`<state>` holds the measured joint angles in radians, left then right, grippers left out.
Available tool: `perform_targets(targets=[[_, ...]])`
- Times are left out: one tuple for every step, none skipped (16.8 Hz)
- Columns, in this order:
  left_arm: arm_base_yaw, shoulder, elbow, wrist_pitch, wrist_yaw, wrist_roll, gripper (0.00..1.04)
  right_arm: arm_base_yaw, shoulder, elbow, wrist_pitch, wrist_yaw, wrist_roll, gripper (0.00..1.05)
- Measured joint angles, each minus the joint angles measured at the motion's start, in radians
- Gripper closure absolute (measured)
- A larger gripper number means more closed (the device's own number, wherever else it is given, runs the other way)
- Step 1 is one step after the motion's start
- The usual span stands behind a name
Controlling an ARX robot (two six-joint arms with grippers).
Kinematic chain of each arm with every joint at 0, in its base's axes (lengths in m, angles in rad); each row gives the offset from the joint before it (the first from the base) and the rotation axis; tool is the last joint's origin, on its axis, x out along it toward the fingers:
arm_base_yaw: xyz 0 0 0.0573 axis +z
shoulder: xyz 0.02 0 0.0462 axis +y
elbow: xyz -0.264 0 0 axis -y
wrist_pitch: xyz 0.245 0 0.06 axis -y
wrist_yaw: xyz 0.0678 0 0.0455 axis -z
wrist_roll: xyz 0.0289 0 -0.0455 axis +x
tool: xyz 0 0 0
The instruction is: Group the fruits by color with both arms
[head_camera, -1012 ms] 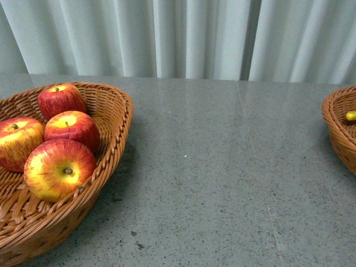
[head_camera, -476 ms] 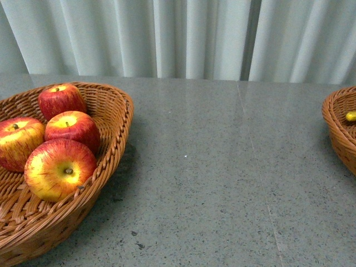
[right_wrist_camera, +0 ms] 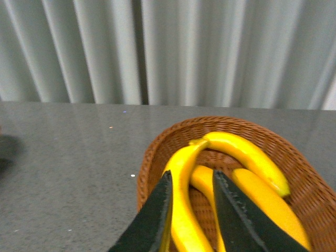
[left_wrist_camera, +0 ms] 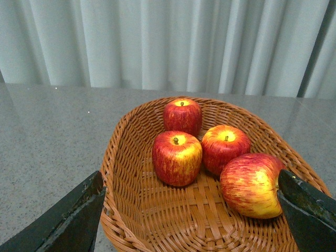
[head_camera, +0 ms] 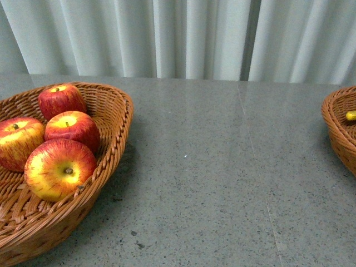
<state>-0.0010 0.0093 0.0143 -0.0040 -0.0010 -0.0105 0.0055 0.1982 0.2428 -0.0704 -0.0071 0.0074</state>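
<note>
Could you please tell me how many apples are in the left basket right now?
4, all in the left basket: the back apple nearest the curtain, the middle apple, the left apple by the picture's edge, and the front apple nearest the robot. None looks hidden.

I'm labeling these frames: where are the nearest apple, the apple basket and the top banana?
nearest apple (head_camera: 60, 168): front view, its yellow-red face.
apple basket (head_camera: 119, 119): front view, right rim.
top banana (right_wrist_camera: 247, 155): right wrist view, mid-length.
</note>
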Motion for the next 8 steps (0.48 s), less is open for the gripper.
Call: perform_targets(targets=[[0.0, 0.0, 0.0, 0.0, 0.001, 0.0, 0.07, -0.005, -0.05, -0.045, 0.027, 0.006, -0.002, 1.04], [0.0, 0.0, 0.0, 0.0, 0.001, 0.0, 0.07, -0.006, -0.079, -0.097, 0.038, 0.007, -0.005, 1.03], [0.0, 0.0, 0.0, 0.0, 0.001, 0.0, 0.07, -0.006, -0.086, -0.11, 0.042, 0.007, -0.005, 1.03], [0.0, 0.0, 0.0, 0.0, 0.001, 0.0, 0.07, -0.006, -0.098, -0.123, 0.046, 0.007, -0.005, 1.03], [0.0, 0.0, 0.0, 0.0, 0.001, 0.0, 0.07, -0.006, -0.107, -0.135, 0.051, 0.007, -0.005, 1.03], [0.0, 0.0, 0.0, 0.0, 0.0, 0.0, 0.07, -0.006, -0.117, -0.144, 0.053, 0.007, -0.005, 1.03], [0.0, 0.0, 0.0, 0.0, 0.001, 0.0, 0.07, -0.006, -0.123, -0.154, 0.056, 0.007, -0.005, 1.03], [0.0, 0.0, 0.0, 0.0, 0.001, 0.0, 0.07, -0.006, -0.129, -0.163, 0.056, 0.007, -0.005, 1.03]])
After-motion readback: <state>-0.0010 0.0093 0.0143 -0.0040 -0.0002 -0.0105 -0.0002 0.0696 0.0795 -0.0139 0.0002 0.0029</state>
